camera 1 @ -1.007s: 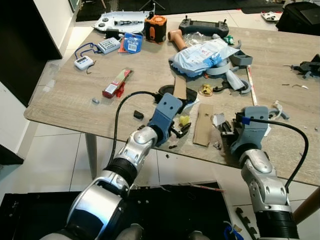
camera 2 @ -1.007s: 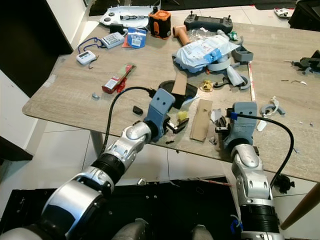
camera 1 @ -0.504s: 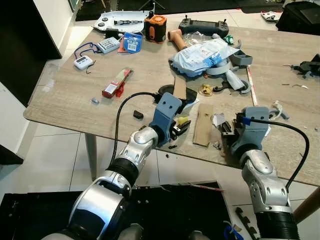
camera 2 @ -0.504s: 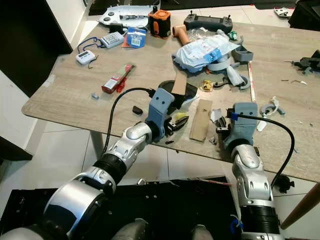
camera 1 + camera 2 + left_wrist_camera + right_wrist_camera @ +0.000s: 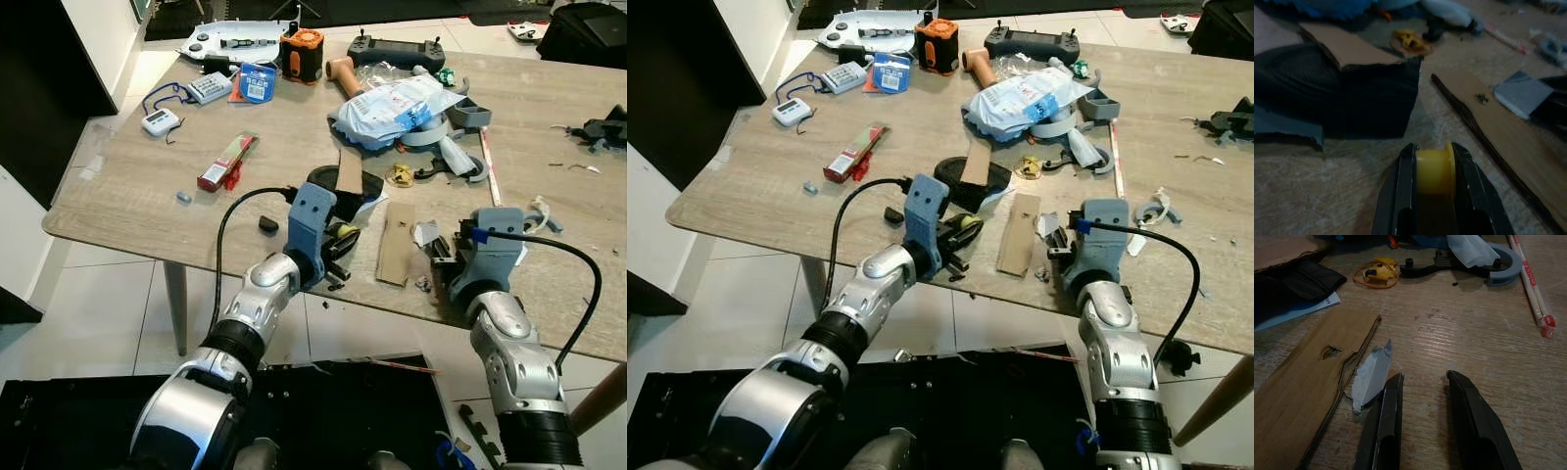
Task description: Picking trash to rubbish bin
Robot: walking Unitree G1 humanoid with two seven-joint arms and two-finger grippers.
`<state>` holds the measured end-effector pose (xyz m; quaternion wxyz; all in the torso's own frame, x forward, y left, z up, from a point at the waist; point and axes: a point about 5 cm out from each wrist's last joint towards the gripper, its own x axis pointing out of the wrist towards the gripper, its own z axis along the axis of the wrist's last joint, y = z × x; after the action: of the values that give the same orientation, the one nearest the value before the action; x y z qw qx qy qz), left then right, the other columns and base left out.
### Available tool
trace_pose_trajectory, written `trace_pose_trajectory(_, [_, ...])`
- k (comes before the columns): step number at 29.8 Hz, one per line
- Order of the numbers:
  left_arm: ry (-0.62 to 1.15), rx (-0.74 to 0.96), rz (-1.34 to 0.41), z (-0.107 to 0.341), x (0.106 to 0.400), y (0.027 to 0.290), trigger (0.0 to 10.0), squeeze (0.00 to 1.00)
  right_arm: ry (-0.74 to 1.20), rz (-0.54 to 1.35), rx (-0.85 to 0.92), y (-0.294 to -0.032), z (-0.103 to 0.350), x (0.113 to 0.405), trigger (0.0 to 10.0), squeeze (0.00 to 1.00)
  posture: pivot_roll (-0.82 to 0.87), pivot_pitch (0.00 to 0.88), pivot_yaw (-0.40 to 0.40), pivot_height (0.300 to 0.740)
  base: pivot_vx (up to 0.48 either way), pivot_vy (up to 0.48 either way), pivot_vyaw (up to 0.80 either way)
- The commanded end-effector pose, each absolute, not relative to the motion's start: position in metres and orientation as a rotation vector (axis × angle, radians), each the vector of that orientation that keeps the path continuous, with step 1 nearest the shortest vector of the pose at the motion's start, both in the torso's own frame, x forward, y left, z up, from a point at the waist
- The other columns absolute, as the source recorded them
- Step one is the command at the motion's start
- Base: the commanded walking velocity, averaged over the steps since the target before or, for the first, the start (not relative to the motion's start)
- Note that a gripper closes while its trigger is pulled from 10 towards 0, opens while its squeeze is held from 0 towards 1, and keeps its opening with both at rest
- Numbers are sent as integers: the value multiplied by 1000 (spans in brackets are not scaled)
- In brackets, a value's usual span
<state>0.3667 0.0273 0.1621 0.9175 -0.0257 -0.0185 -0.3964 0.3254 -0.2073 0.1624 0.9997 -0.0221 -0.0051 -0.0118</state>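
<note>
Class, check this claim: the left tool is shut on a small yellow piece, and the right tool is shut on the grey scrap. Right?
Half right. The left tool is shut on the yellow piece, but the right wrist view shows the right tool open, the grey scrap lying beside one finger.

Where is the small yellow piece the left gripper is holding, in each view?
Left eye view: yellow piece at the left gripper, near the table's front edge.
Right eye view, same spot.
Left wrist view: clamped between the fingers.
Right wrist view: not in it.
Shared landmark: the cardboard strip, just right of it.
</note>
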Motion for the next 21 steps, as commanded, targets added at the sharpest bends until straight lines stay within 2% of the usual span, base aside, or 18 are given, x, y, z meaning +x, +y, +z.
trace_pose_trajectory(1, [0, -93, -818, 151, 363, 39, 0, 0, 111, -11, -34, -202, 135, 323, 10000, 0, 86, 271, 90, 740, 0, 0, 0])
trace_pose_trajectory(4, [-55, -189, -888, 165, 357, 40, 0, 0, 86, -19, -26, -201, 140, 324, 10000, 0, 80, 266, 91, 740, 0, 0, 0])
trace_pose_trajectory(6, [-107, -416, -985, 190, 347, 45, 0, 0, 52, -28, -3, -202, 148, 325, 10000, 0, 79, 264, 92, 740, 0, 0, 0])
trace_pose_trajectory(7, [-107, -416, -985, 190, 347, 45, 0, 0, 52, -28, -3, -202, 148, 325, 10000, 0, 79, 264, 92, 740, 0, 0, 0])
trace_pose_trajectory(9, [-137, -547, -1043, 205, 338, 52, 0, 0, 31, -30, 16, -202, 152, 324, 10000, 0, 78, 263, 89, 740, 0, 0, 0])
trace_pose_trajectory(12, [-185, -637, -1078, 219, 328, 65, 0, 0, -32, -25, 49, -198, 163, 324, 10000, 0, 81, 254, 79, 740, 0, 0, 0])
trace_pose_trajectory(15, [-208, -614, -1060, 224, 323, 74, 0, 0, -118, -14, 79, -191, 180, 324, 10000, 0, 83, 250, 78, 740, 0, 0, 0])
trace_pose_trajectory(18, [-204, -465, -913, 219, 325, 86, 0, 0, -194, -2, 94, -180, 197, 323, 10000, 0, 78, 218, 99, 740, 0, 0, 0])
trace_pose_trajectory(19, [-192, -374, -805, 213, 329, 92, 0, 0, -217, -4, 87, -177, 203, 322, 10000, 0, 78, 218, 99, 740, 0, 0, 0])
trace_pose_trajectory(20, [-163, -316, -682, 208, 331, 99, 1608, 0, -236, -1, 79, -173, 208, 321, 10000, 0, 73, 212, 95, 740, 0, 0, 0])
trace_pose_trajectory(21, [-142, -281, -598, 204, 333, 104, 1608, 0, -248, 1, 74, -170, 211, 320, 10000, 0, 68, 204, 89, 740, 0, 0, 0])
